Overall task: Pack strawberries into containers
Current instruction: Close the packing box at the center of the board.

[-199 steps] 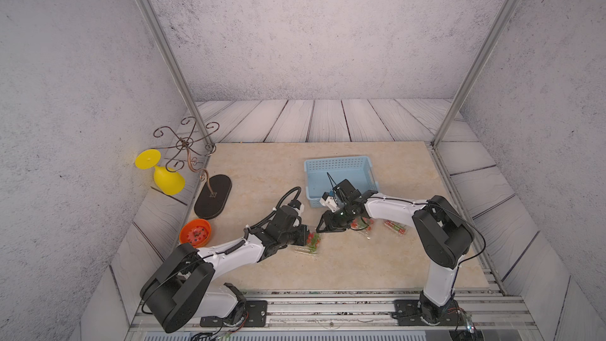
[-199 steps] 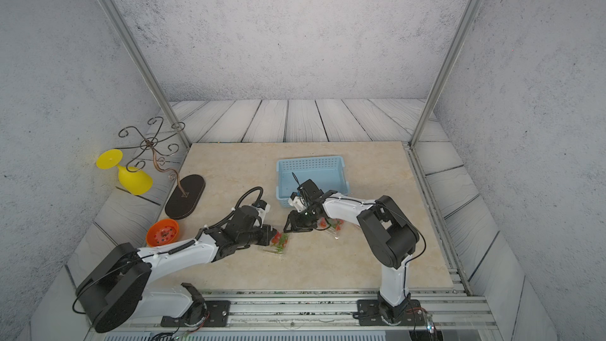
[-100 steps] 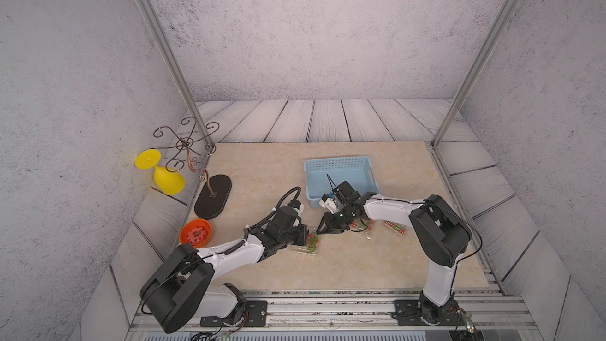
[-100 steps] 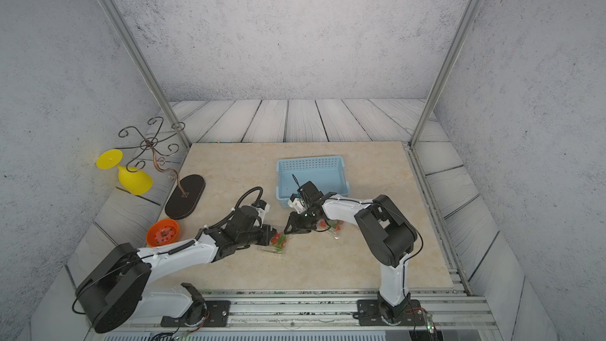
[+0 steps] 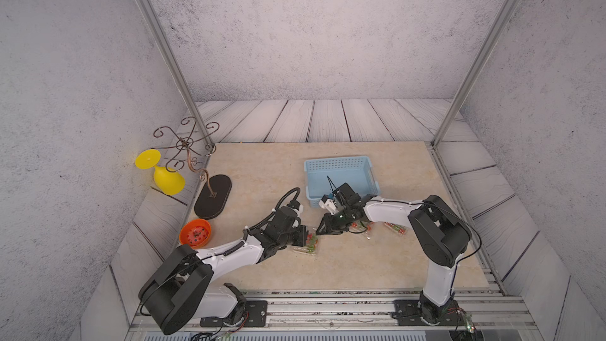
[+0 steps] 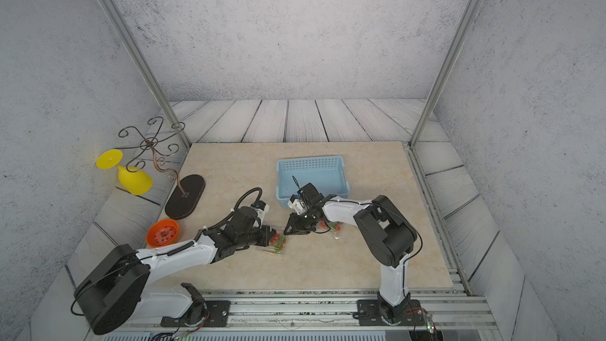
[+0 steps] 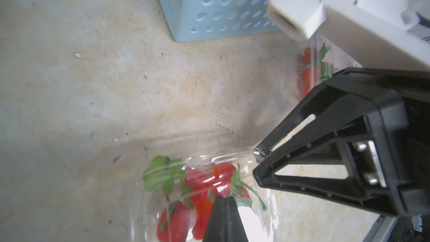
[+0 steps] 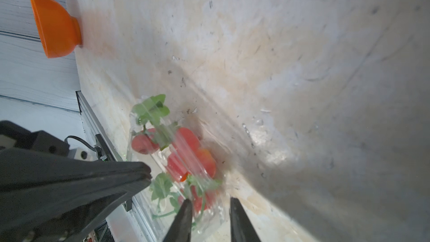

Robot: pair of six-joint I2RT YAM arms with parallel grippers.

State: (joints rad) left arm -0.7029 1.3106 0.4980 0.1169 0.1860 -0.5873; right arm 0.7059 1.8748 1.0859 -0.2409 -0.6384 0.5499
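Soft even light; blurry wrist close-ups

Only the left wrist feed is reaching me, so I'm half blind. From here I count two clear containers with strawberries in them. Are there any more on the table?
Observer: Yes. In a top view a third container lies on the table just beside the right forearm, between the gripper and the elbow.
Operator: Anything on the left arm's side that I might knock?
Observer: An orange bowl stands at the table's left edge, beside the left arm but apart from it.
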